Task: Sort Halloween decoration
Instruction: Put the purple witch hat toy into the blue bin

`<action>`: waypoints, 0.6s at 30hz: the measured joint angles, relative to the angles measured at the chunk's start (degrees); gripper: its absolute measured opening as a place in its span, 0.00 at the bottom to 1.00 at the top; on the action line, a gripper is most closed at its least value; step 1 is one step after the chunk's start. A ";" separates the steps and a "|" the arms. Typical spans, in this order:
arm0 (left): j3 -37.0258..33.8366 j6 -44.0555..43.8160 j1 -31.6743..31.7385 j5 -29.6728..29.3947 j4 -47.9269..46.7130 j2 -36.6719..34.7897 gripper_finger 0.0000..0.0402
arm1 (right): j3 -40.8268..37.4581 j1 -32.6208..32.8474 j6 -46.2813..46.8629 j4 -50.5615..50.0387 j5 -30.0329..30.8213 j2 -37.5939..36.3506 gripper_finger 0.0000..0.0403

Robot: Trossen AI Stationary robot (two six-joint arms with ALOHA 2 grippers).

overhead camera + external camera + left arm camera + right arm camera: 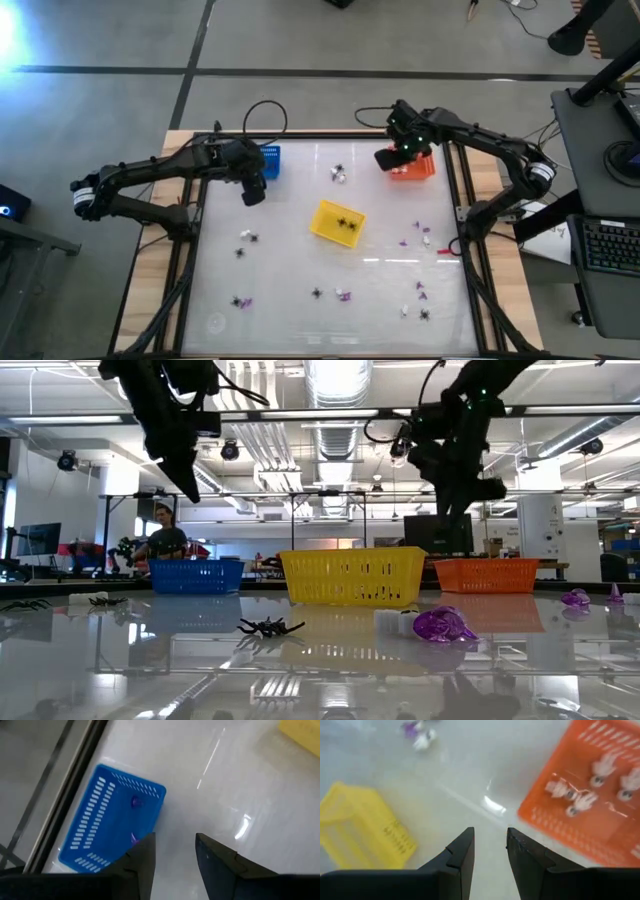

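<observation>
Small Halloween decoration pieces lie scattered on the glossy white table: a black spider [270, 626], a purple piece [443, 625], and more toward the near edge [345, 295]. The blue basket [112, 825] holds purple bits [136, 801]. The orange basket [590, 795] holds white pieces [600, 767]. The yellow basket [337, 222] holds black spiders. My left gripper [175, 840] hovers open beside the blue basket [268, 160]. My right gripper [490, 834] hovers open over bare table beside the orange basket [415, 165]. Neither has anything between its fingers.
A purple and a white piece [340, 172] lie at the far middle between the two arms. More pieces lie at the left [247, 237] and right [420, 235]. Dark frame rails [190, 230] run along the table's sides. A person [165, 540] sits in the room behind.
</observation>
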 joint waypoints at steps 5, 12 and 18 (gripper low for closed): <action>0.00 -0.04 0.00 0.02 -2.52 0.00 0.28 | 1.48 4.68 2.18 -6.75 0.08 0.00 0.26; 0.00 1.48 0.03 0.02 -2.73 0.00 0.27 | 1.13 12.86 6.99 -11.14 2.89 0.00 0.26; 0.00 4.50 0.02 0.00 -2.73 0.00 0.27 | 1.06 21.49 11.93 -14.57 4.11 -0.05 0.26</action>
